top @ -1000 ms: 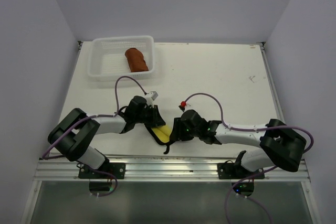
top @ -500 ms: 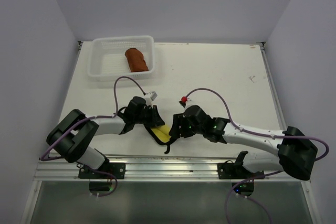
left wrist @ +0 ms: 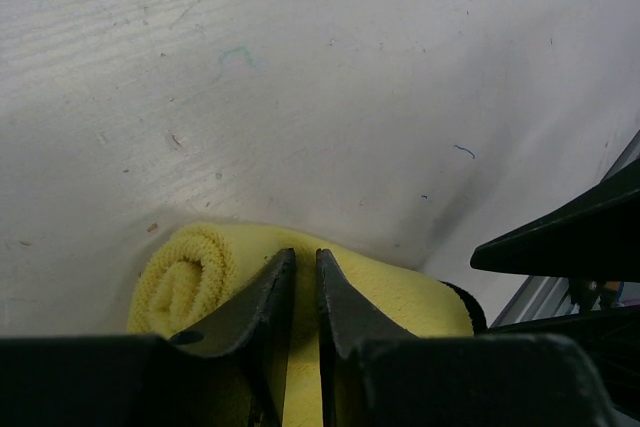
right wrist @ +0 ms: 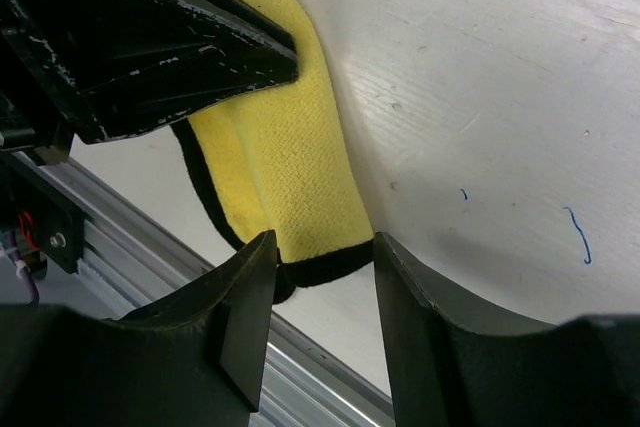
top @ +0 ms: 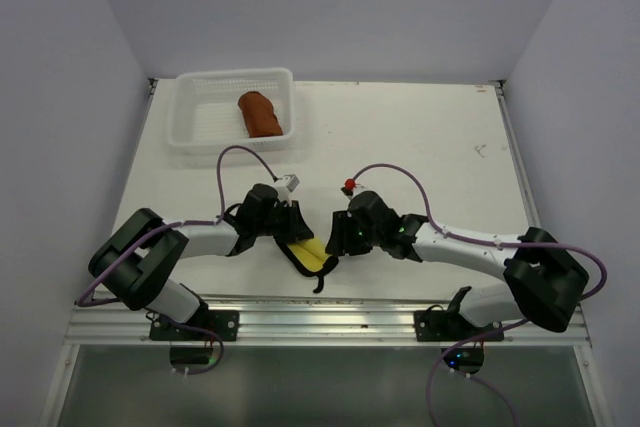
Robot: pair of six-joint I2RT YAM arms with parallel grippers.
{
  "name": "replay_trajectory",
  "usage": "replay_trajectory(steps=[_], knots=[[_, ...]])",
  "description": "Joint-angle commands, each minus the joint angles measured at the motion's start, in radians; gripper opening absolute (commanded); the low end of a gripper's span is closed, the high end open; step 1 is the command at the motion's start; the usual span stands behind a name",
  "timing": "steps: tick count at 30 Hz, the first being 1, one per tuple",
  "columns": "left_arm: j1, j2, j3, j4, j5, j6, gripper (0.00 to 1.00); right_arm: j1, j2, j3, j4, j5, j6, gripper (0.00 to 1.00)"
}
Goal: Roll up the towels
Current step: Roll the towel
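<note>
— Where's the yellow towel point(top: 312, 253)?

— On the bench point(top: 420, 137), close to its near edge and about midway between the two arms. One end is curled into a small roll, which shows plainly in the left wrist view point(left wrist: 195, 272). The rest is folded over lengthwise, with its dark hem point(right wrist: 320, 269) running round the end nearest the rail point(top: 330, 312).

— And the other one?

— The rust-brown towel point(top: 260, 113) is rolled up and lies in the white basket point(top: 235, 74) at the far left corner of the bench, well apart from both arms.

— What's the left pincer point(top: 297, 236) doing?

— It's down on the yellow towel from the left side. Its fingers point(left wrist: 265, 292) are drawn in to a thin slit, yellow cloth shows in the lower part of that slit, and the tips sit just beside the roll. It looks like a pinch on a fold of the cloth.

— The right pincer point(top: 336, 246)?

— It comes in from the right, low over the same towel. Its fingers point(right wrist: 245, 297) stand clearly apart, one on each side of the hemmed end, which lies in the gap between them. Nothing is clamped there. Whether the pads touch the cloth, I can't tell.

— How close are the two pincers?

— Near each other, with only the folded stretch of yellow cloth between them. The left one's dark fingers fill the top left of the right wrist view.
</note>
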Motion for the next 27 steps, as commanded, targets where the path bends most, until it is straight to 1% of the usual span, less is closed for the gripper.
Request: replay_trajectory(steps=[1,16,22,27], knots=[[0.003,0.010,-0.036,-0.079,-0.080,0.037,0.19,-0.002,0.031,0.030,0.031,-0.046,-0.001,0.47],[0.003,0.025,-0.036,-0.057,-0.069,0.032,0.18,0.000,0.102,-0.039,0.086,-0.066,-0.020,0.46],[0.003,0.028,-0.034,-0.061,-0.074,0.032,0.18,0.027,0.126,-0.082,0.117,-0.061,-0.029,0.47],[0.003,0.030,-0.034,-0.062,-0.083,0.029,0.18,0.064,0.142,-0.096,0.118,-0.020,-0.038,0.44]])
